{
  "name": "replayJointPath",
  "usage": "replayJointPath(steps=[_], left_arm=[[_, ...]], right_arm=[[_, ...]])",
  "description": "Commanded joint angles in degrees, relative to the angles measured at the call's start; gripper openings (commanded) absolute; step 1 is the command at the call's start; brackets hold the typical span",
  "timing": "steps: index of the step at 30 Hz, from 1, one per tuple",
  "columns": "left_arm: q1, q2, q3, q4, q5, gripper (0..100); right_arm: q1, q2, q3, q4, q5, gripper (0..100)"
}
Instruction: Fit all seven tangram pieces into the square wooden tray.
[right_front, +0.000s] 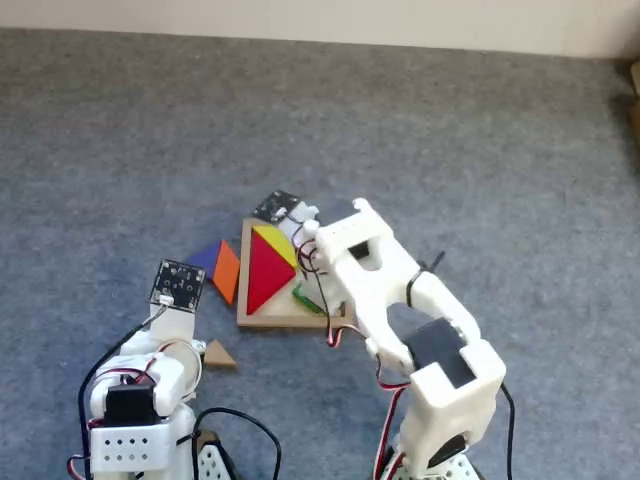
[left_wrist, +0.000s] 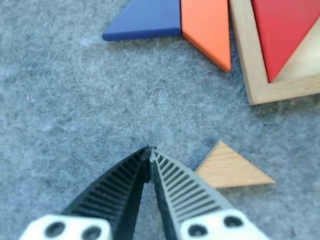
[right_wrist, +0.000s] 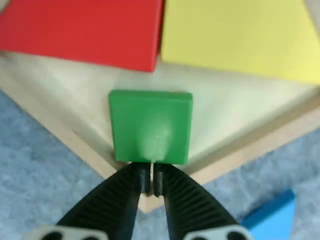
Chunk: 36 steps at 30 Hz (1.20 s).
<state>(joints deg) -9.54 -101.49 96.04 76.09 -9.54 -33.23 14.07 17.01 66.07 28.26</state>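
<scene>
Hovering over the grey carpet (left_wrist: 75, 100) with the left gripper (left_wrist: 150, 151) closed on nothing, a bare wooden triangle (left_wrist: 231, 168) just beside one finger. Lying farther ahead of those tips, touching each other outside the square wooden tray (left_wrist: 248, 70): a dark blue piece (left_wrist: 145, 20) and an orange piece (left_wrist: 207, 30). Sitting at the near edge of a green square (right_wrist: 150, 127) with the right gripper (right_wrist: 150, 176) all but closed, at a tray corner. Resting beyond the square, inside the tray: a red triangle (right_wrist: 85, 30) and a yellow triangle (right_wrist: 240, 35).
</scene>
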Motion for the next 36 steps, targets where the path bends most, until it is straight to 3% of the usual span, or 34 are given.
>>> replayJointPath(steps=[1, 12, 20, 28, 36], left_arm=[[0.84, -2.77, 1.10, 0.35, 0.44, 1], [0.84, -2.77, 1.10, 0.35, 0.44, 1], [0.84, -2.77, 1.10, 0.35, 0.44, 1], [0.84, -2.77, 1.10, 0.35, 0.44, 1], [0.84, -2.77, 1.10, 0.35, 0.44, 1]], right_arm=[[-3.30, -2.95, -0.84, -3.91, 0.35, 2.6], [-4.26, -4.26, -1.10, -3.47, 0.35, 2.6], [-6.37, -18.42, 1.63, -2.51, -0.53, 2.6], [1.80, -33.80, 11.38, -2.51, -5.80, 2.6], [11.03, -37.58, 14.99, -0.22, -10.29, 5.3]])
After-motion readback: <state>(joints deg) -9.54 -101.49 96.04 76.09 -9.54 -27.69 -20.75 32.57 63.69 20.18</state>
